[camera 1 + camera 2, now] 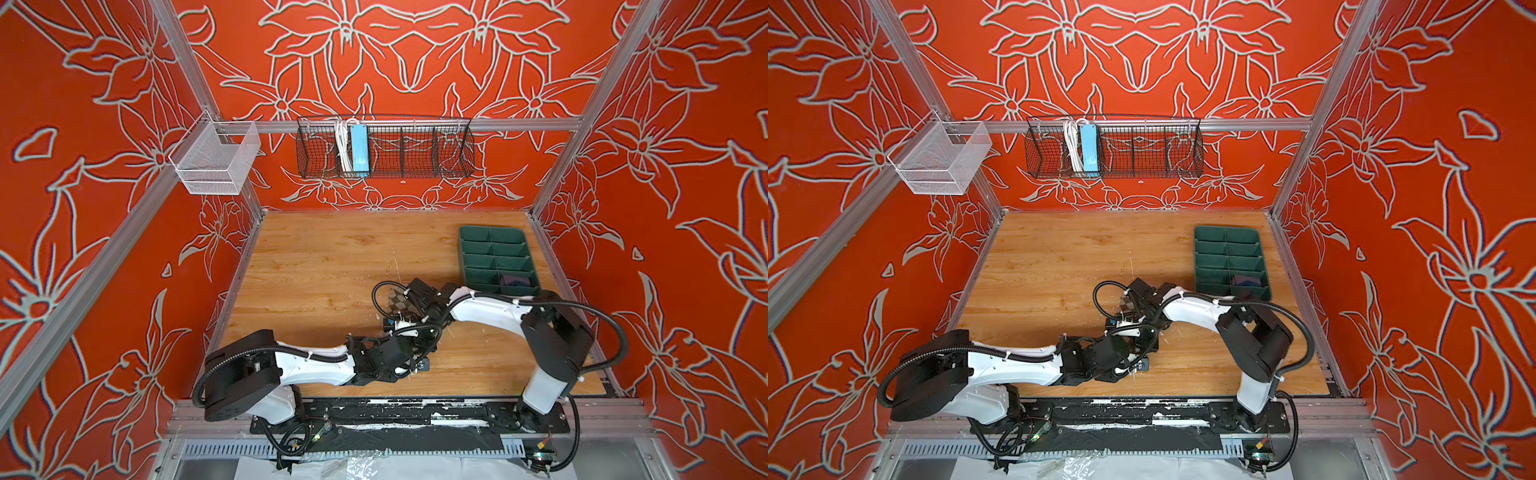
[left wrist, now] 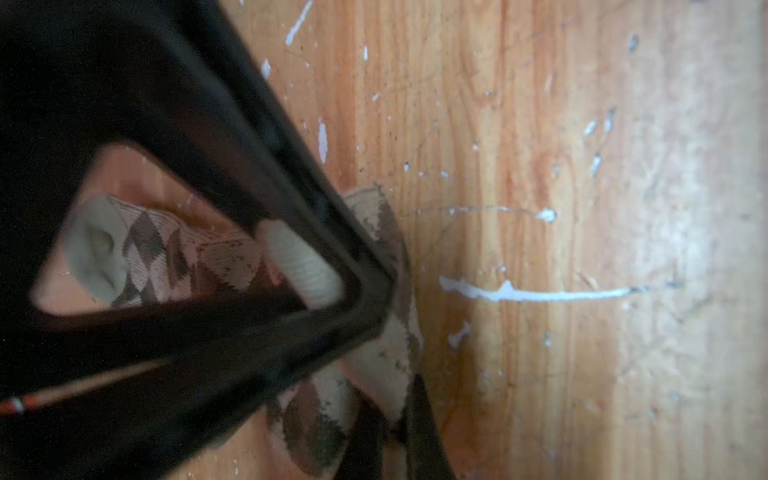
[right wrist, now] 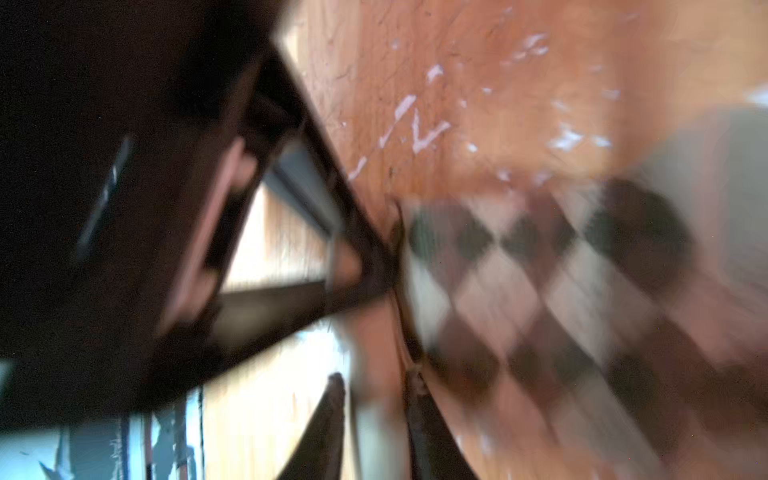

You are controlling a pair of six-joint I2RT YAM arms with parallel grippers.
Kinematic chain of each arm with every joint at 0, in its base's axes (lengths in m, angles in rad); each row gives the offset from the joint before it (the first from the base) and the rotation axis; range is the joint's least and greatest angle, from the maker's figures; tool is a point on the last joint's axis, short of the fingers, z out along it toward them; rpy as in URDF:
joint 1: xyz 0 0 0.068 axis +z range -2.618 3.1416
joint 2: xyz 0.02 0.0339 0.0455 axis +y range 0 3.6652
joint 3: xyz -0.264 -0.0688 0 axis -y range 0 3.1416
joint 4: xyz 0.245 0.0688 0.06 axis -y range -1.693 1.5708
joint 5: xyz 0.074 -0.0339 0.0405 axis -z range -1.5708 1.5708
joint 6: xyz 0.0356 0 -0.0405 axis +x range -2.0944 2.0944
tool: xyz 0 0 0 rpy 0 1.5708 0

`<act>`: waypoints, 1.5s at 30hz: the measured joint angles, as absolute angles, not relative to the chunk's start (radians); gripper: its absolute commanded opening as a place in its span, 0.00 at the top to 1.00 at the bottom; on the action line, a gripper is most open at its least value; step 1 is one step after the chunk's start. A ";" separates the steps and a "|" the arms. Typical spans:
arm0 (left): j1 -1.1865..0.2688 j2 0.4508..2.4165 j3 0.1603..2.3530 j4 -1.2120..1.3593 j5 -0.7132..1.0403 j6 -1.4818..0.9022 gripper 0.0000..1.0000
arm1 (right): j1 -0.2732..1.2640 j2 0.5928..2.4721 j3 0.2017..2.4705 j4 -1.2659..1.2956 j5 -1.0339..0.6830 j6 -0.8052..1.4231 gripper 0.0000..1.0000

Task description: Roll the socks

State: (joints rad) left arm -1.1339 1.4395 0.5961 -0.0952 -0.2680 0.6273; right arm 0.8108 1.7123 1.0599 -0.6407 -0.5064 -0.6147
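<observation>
Pinches a fold of the argyle sock (image 2: 145, 257) in the left end effector (image 2: 401, 345), tips pressed together on the fabric. Sets the right end effector (image 3: 401, 328) at the sock's edge; cannot tell whether spread or pinching, given heavy blur. Hides most of that sock, at the worktop (image 1: 316, 266) centre, under both wrists in both top views. Shows a purple sock (image 1: 513, 280), small and dim, in a green divided tray (image 1: 462, 257) at 2 o'clock. Stretches the left forearm low toward 3 o'clock; holds the right elbow high at 4 o'clock, forearm reaching toward 9.
</observation>
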 measured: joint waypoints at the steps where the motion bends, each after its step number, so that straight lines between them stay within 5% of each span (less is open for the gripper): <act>1: -1.134 1.438 0.596 -0.097 -0.268 0.628 1.00 | 0.799 1.677 1.044 -0.632 -0.498 -0.610 0.66; 10: -1.133 1.435 0.608 -0.134 -0.253 0.659 1.00 | 0.596 1.351 0.914 -0.443 -0.286 -0.487 0.65; 16: -1.075 1.462 0.707 -0.286 -0.118 0.721 1.00 | 0.521 1.044 0.739 -0.150 -0.110 -0.322 0.45; 25: -0.891 1.687 1.025 -0.614 0.183 0.753 1.00 | 0.529 0.803 0.659 -0.111 -0.279 -0.469 0.46; 36: -0.772 1.925 1.282 -0.881 0.381 0.762 1.00 | 0.792 0.784 0.712 -0.446 -0.330 -0.868 0.46; 45: -0.753 1.987 1.368 -0.954 0.402 0.763 1.00 | 1.115 0.978 0.630 -0.369 -0.171 -0.860 0.49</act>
